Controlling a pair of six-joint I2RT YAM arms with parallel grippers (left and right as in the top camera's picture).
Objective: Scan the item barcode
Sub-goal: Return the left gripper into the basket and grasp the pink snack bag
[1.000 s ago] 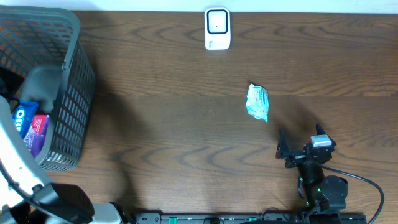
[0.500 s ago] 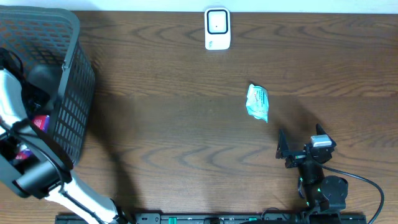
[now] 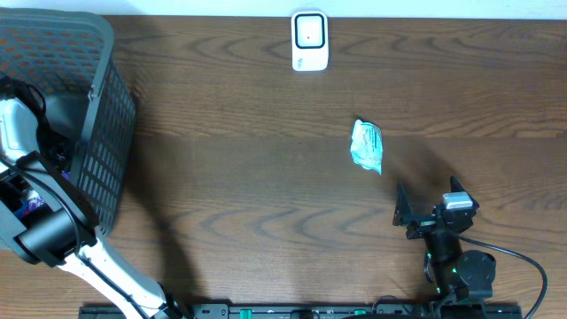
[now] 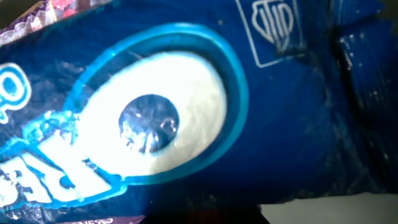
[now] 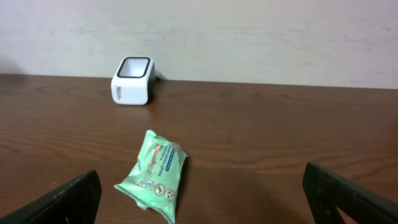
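Blue packet (image 4: 186, 124), glossy foil with a white oval outlined in lighter blue and a dark round mark at its middle, fills my left wrist view from edge to edge; a small shield emblem is printed near its top right, and a strip of purple wrapper shows at the top left corner. It lies inside the dark mesh basket (image 3: 106, 133) at the left end of the desk (image 3: 248, 159).

My left arm (image 3: 44, 230) reaches from the near edge up and over the basket's rim. My left fingers are hidden from every view; they are clenched, and I cannot tell whether the packet is pinched between them or only pressed close under the lens.

Scanner (image 3: 309, 41), a small white box with a dark window on top, stands at the far edge of the desk, well apart from the basket. From my right wrist it appears upright before a pale wall (image 5: 132, 79).

Green packet (image 3: 367, 146) lies flat on the bare wood between the scanner and my right arm, tilted a little, its printed face up (image 5: 152, 177).

My right fingers (image 5: 68, 199) are spread wide and released, holding nothing. They sit near the front edge of the desk, pointing toward the green packet without touching it.
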